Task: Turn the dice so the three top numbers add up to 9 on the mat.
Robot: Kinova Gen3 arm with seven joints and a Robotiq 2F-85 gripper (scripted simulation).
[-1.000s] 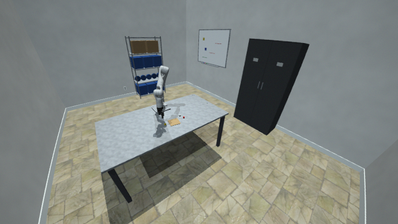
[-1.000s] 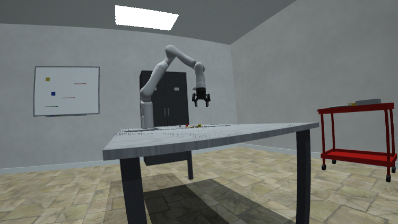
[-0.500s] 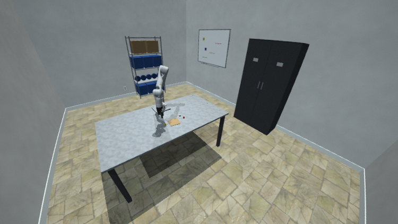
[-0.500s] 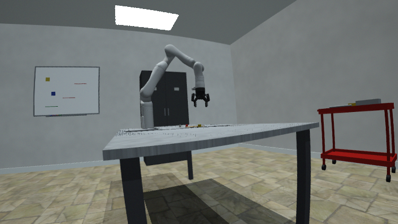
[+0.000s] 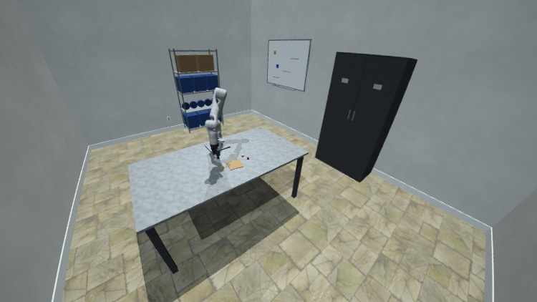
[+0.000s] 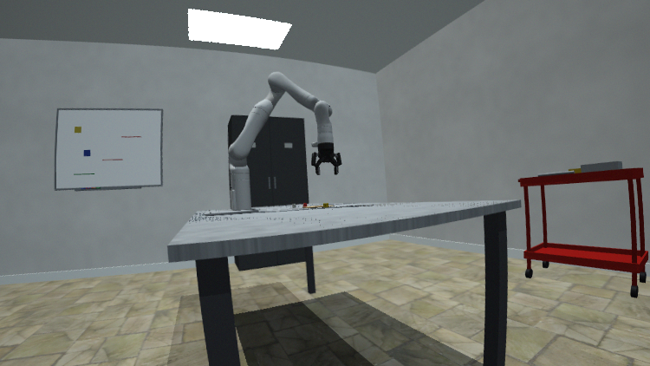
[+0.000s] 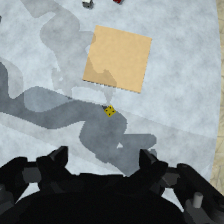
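Note:
A tan square mat lies flat on the grey table; it also shows in the top view. A small yellow die lies on the table just off the mat's near edge, also seen in the top view and the exterior view. A white die and a red die lie beyond the mat's far side, off the mat, at the wrist view's top edge; the red die shows in the top view. My gripper hangs open and empty, well above the table near the yellow die. The white and red dice's top numbers can't be read.
The arm's base stands on the table behind the dice. A red cart stands off to the right of the table. A black cabinet, a shelf rack and a whiteboard line the walls.

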